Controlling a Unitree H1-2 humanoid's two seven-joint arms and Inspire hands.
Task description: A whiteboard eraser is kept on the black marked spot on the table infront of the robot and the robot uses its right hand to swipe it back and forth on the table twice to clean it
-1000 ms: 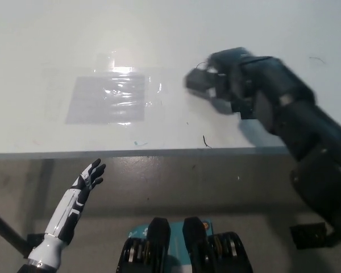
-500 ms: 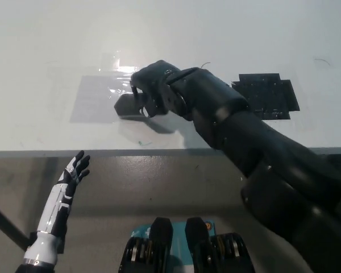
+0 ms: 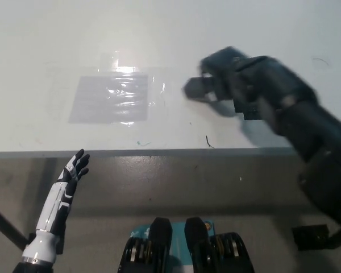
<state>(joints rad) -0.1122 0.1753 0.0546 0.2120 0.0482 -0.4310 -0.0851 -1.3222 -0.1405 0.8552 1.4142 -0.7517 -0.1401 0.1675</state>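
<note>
So this is mid-swipe: the right robot hand [image 3: 230,77] is clamped around the whiteboard eraser [image 3: 198,88] and has it pressed down on the white worktop [image 3: 57,45], over toward the right side. The black marked spot [image 3: 249,112] is mostly hidden under the arm – only a corner peeks out just below the hand. The eraser sits just left of that spot, poking out from the fingers as a dark grey block; it's motion-blurred, so I can't make out the felt side or any detail. My guess is that the next move needs steady downward pressure and a flat stroke so the block doesn't tip or slip out. There's a shiny taped patch [image 3: 111,99] further left. The left robot hand [image 3: 75,168] is held in front of the worktop edge, fingers spread – holding nothing.
</note>
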